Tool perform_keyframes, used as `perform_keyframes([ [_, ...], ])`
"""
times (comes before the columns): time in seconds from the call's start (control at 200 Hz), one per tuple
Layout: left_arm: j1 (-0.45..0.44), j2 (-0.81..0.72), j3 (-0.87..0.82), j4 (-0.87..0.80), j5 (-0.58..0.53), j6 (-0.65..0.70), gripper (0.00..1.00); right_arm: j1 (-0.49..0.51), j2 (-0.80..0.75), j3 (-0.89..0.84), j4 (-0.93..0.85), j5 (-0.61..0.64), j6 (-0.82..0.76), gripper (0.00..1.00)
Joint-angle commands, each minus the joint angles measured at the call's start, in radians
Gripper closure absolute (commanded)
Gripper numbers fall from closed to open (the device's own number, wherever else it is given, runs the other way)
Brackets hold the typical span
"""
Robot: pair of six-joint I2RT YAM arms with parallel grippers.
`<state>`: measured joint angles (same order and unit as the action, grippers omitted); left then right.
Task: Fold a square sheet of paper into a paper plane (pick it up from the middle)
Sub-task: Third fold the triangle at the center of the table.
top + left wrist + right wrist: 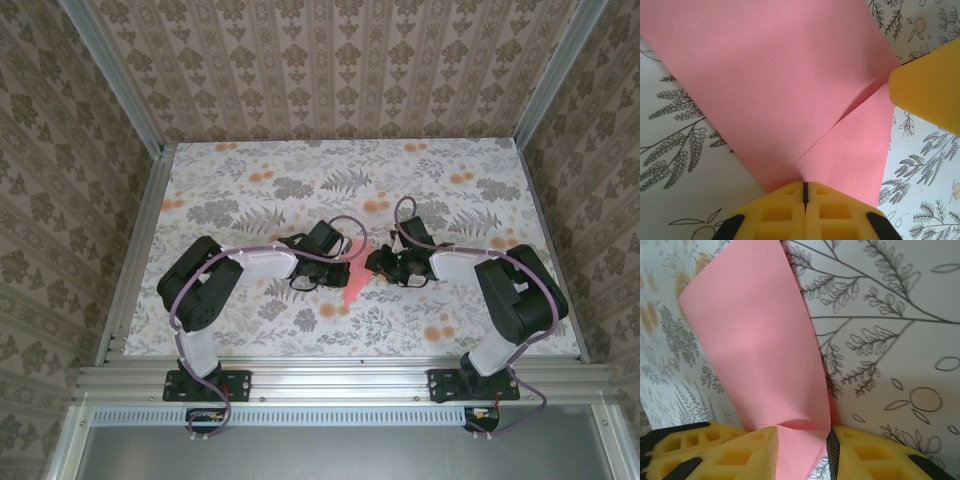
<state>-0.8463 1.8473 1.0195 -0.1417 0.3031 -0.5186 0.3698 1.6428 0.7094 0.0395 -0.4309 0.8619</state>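
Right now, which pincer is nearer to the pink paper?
Left, barely: the left pincer is clamped shut on a tip of the pink paper, while the right pincer straddles it, jaws apart, the sheet running between them.

1. The top external camera looks down from high at the near side over the whole table (pixel 250 190).
2. Both wrist cameras sit close over the pink sheet (pixel 780 75), which all views share.
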Motion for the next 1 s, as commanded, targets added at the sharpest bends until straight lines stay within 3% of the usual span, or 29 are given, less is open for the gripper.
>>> perform_keyframes([
  [0.0, -0.016, 0.023, -0.032, -0.102, 0.005, 0.029, 0.95, 0.000, 0.007, -0.016, 0.067, -0.031, 0.037, 0.67],
  [0.31, -0.016, 0.018, -0.029, -0.110, 0.001, 0.034, 0.95, -0.001, 0.005, -0.017, 0.093, -0.055, 0.009, 0.70],
  [0.695, -0.016, -0.009, -0.029, -0.110, -0.025, 0.026, 0.95, -0.010, 0.075, 0.034, 0.092, -0.194, -0.153, 0.71],
  [0.865, -0.016, -0.011, -0.031, -0.113, -0.025, 0.028, 0.95, -0.013, 0.078, 0.055, 0.071, -0.220, -0.224, 0.76],
  [0.995, -0.015, -0.019, -0.036, -0.111, -0.036, 0.026, 0.95, -0.020, 0.090, 0.065, 0.063, -0.228, -0.226, 0.87],
])
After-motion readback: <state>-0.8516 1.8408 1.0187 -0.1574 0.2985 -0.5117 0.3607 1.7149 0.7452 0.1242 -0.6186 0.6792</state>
